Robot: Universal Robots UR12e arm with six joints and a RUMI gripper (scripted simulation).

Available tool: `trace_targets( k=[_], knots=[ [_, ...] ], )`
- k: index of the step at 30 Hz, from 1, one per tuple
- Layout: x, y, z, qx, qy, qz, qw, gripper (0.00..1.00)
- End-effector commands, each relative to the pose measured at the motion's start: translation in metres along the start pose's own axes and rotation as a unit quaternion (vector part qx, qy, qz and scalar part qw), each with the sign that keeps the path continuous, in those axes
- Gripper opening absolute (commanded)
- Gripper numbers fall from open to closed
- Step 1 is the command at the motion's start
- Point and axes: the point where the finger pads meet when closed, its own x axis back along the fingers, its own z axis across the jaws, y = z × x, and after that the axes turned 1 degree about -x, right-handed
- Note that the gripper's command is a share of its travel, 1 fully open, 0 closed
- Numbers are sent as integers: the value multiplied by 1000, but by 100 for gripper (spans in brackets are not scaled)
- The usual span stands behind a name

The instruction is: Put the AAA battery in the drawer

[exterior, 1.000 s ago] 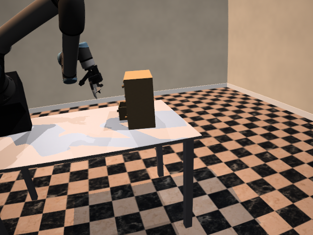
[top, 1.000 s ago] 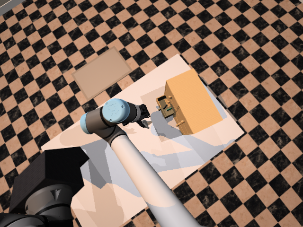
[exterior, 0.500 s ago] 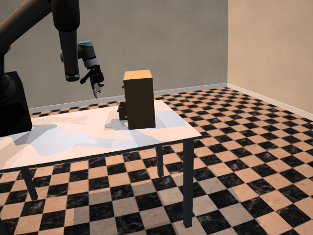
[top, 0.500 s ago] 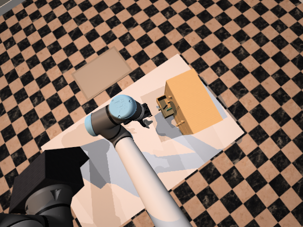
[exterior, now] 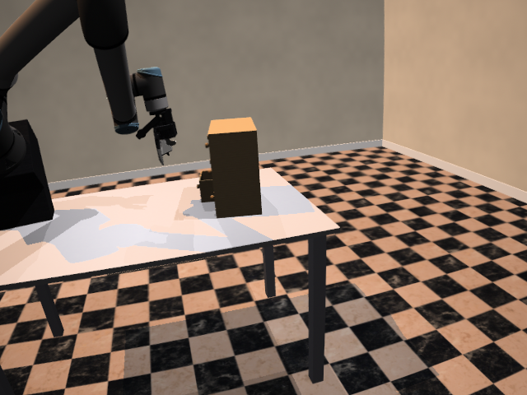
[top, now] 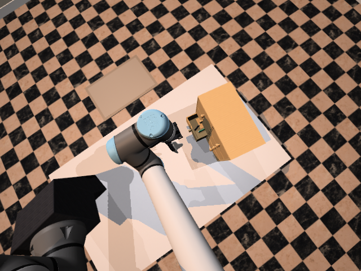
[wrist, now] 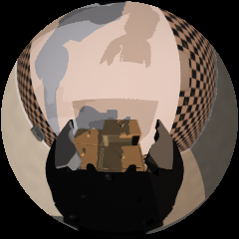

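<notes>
Chest [top: 233,122] [exterior: 235,174] [wrist: 124,160] upright, one lower drawer [top: 194,121] [exterior: 207,191] [wrist: 120,127] drawn out, presumably left so for loading. Inside lie a dark slim piece [top: 197,127] and a green slim piece [top: 201,130], apart; likely both AAA batteries, though labels are unreadable. No battery is visible on the table. Gripper [top: 177,143] [exterior: 166,154] [wrist: 114,119] stands spread and unladen, above and before the drawer, probably placed to push it shut. Excess force could shift the chest.
</notes>
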Motion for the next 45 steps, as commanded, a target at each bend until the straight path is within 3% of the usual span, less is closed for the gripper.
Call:
trace_targets(
  k=[1, 22, 45],
  knots=[
    [1, 0, 0, 0, 0, 10, 1000, 100],
    [3, 1, 0, 0, -1, 38, 999, 100],
    [4, 1, 0, 0, -1, 48, 999, 100]
  ],
)
